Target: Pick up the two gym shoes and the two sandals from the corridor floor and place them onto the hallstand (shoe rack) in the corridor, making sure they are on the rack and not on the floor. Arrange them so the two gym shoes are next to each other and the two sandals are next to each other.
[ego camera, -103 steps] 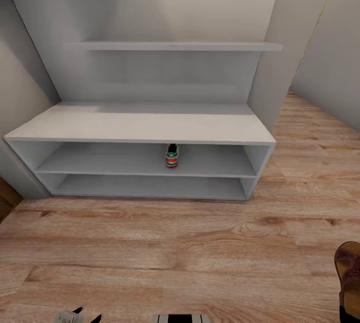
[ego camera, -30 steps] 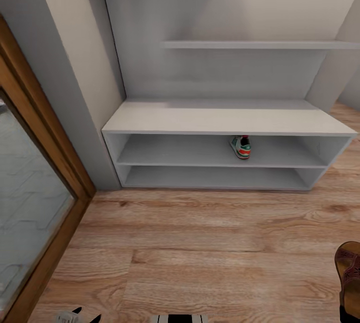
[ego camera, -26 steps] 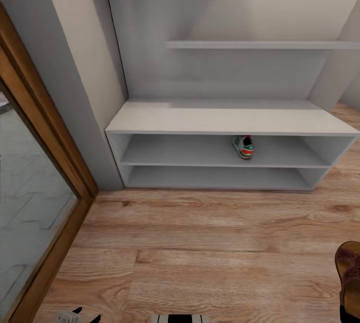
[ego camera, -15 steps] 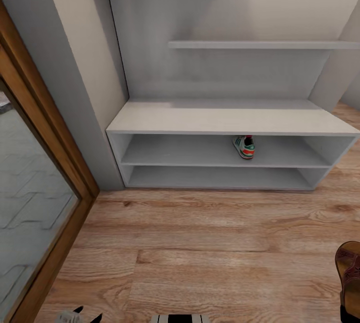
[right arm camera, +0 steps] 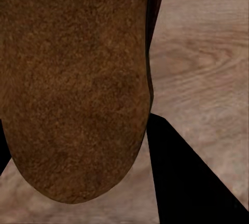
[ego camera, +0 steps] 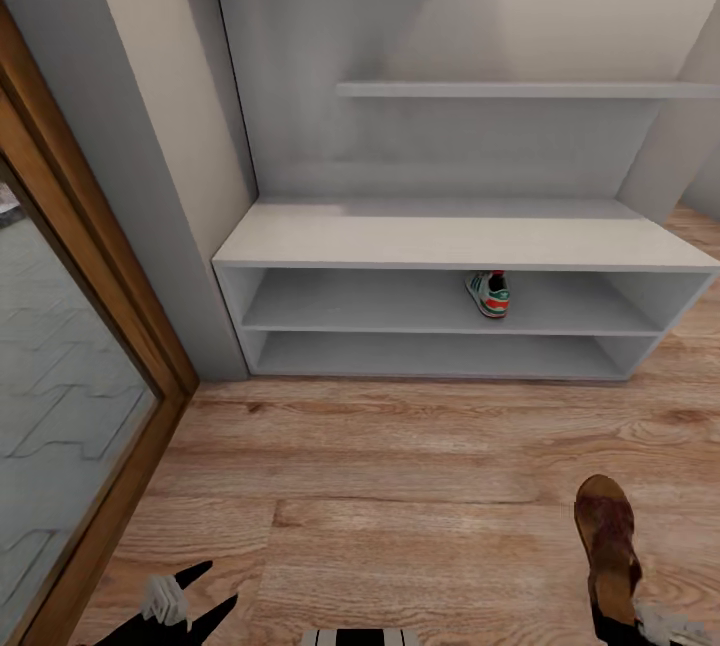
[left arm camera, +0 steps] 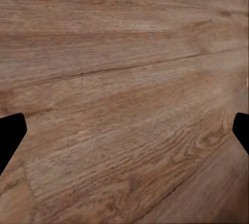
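Observation:
The pale grey hallstand [ego camera: 440, 244] stands against the wall ahead. One gym shoe [ego camera: 488, 293], white with green and red-orange, sits on its upper open shelf, heel toward me. One brown sandal [ego camera: 609, 544] hangs over the corridor floor [ego camera: 420, 486] at the lower right, its suede-like footbed facing up. My right gripper [ego camera: 628, 618] is shut on the sandal's near end. The sandal's footbed [right arm camera: 72, 78] looms large in the right wrist view beside a dark finger [right arm camera: 181, 177]. At the lower left my left gripper [ego camera: 203, 591] is open over bare planks [left arm camera: 124, 109]. The other shoe and sandal are out of view.
A wood-framed glass door [ego camera: 60, 366] runs along the left. A grey wall pillar [ego camera: 170, 176] stands between it and the hallstand. One wall shelf [ego camera: 520, 89] hangs above the bench top. Open plank floor lies between me and the rack.
The view swung left, then settled. In the last half second the right gripper brought the sandal leftward and further into view, footbed side up, and the left gripper rose into view.

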{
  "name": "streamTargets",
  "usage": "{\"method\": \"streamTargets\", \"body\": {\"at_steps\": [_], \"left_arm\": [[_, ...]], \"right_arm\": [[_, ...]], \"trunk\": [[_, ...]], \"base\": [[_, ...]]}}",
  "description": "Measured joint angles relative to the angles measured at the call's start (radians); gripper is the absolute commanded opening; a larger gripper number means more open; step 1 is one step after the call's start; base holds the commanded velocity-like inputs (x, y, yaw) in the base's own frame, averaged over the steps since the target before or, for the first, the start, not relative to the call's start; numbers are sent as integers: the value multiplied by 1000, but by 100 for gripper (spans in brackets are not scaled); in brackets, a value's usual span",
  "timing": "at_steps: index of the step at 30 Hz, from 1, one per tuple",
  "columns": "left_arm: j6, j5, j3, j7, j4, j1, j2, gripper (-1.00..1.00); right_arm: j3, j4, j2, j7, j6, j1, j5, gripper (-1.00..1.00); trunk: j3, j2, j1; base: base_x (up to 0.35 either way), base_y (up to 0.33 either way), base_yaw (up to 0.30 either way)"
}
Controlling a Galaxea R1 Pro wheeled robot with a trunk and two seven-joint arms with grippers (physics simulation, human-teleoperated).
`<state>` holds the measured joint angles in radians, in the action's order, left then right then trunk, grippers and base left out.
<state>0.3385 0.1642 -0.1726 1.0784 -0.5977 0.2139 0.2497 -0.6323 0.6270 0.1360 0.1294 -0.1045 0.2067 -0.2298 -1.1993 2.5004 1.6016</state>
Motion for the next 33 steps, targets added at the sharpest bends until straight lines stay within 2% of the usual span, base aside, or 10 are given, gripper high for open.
{"method": "streamTargets", "body": {"at_steps": [1, 2, 3, 8, 9, 10, 14, 19, 23, 33], "left_arm": [[1, -1, 1, 4, 1, 0, 0, 100], [1, 0, 1, 8, 0, 0, -1, 100], [1, -1, 0, 20, 1, -1, -1, 100], [1, -2, -3, 68, 1, -2, -1, 100], [1, -2, -4, 76, 1, -3, -1, 100], [2, -3, -3, 85, 4, -4, -1, 100], [4, -4, -3, 90, 10, -4, -1, 100], [6, -5, -3, 92, 12, -4, -1, 100], [7, -6, -2, 93, 13, -4, -1, 100], [9, -7, -3, 93, 19, -6, 0, 100]], "right_arm": [[114, 0, -10, -1, 10, 6, 3, -100], [123, 0, -19, -3, 22, 13, 4, -100], [166, 1, -39, -3, 56, 34, 6, -100], [242, -5, -137, -47, 244, 154, 6, -100], [253, -7, -172, -86, 299, 194, 6, -100], [276, -9, -231, -182, 373, 253, 1, -100], [348, -11, -308, -293, 417, 326, 7, -100], [438, -12, -309, -351, 435, 397, 4, -100], [470, -25, -309, -366, 442, 462, 6, -100], [487, -95, -309, -372, 579, 654, 11, -100]], "trunk": [[0, 0, 0], [0, 0, 0], [0, 0, 0], [0, 0, 0], [0, 0, 0], [0, 0, 0], [0, 0, 0], [0, 0, 0], [0, 0, 0], [0, 0, 0]], "base": [[0, 0, 0], [0, 0, 0], [0, 0, 0], [0, 0, 0], [0, 0, 0], [0, 0, 0], [0, 0, 0], [0, 0, 0], [0, 0, 0], [0, 0, 0]]}}
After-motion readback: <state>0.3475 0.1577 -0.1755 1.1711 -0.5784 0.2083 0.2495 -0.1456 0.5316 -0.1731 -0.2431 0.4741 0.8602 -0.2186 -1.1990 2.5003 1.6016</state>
